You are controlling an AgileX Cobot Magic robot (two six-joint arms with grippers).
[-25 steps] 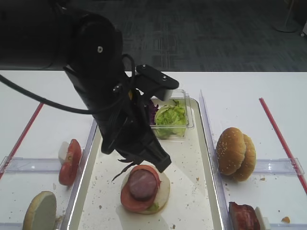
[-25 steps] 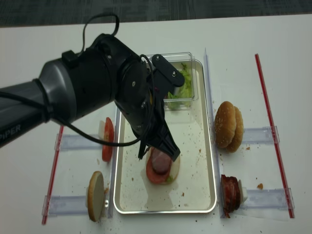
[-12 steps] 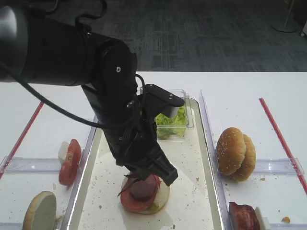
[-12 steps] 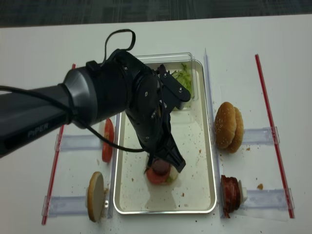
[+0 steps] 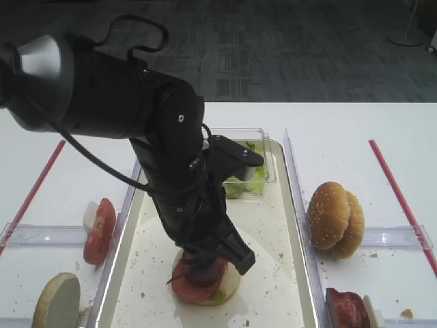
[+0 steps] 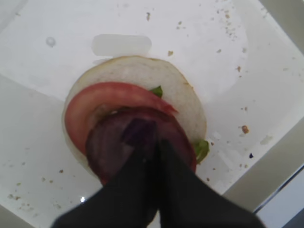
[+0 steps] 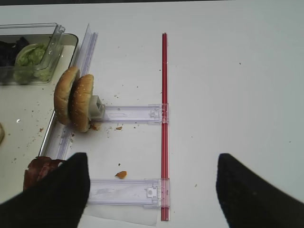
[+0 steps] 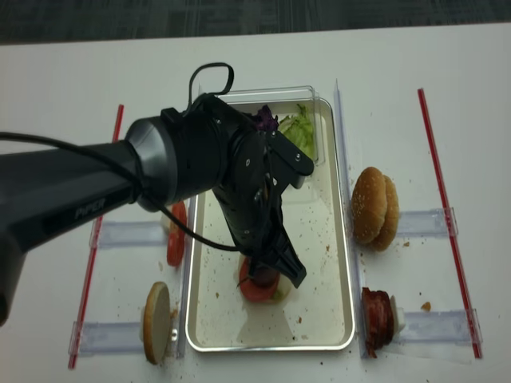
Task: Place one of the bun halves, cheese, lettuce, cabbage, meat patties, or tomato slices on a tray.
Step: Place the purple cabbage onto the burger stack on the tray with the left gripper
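My left gripper is shut on a bit of dark purple cabbage and rests right on a stack in the cream tray. That stack is a bun half, a tomato slice, a meat patty and a sliver of lettuce. From above, the left arm hides most of the stack, and thin cabbage strands stick out beside the left gripper. My right gripper hangs open over bare table, right of the tray.
A clear tub of lettuce and cabbage sits at the tray's far end. Two upright bun halves and meat patties stand in holders on the right. Tomato slices and a bun half stand on the left. Red strips border the area.
The left arm has swung forward and lowered, bringing the cabbage in its gripper from above the tray down onto the patty on the stack.
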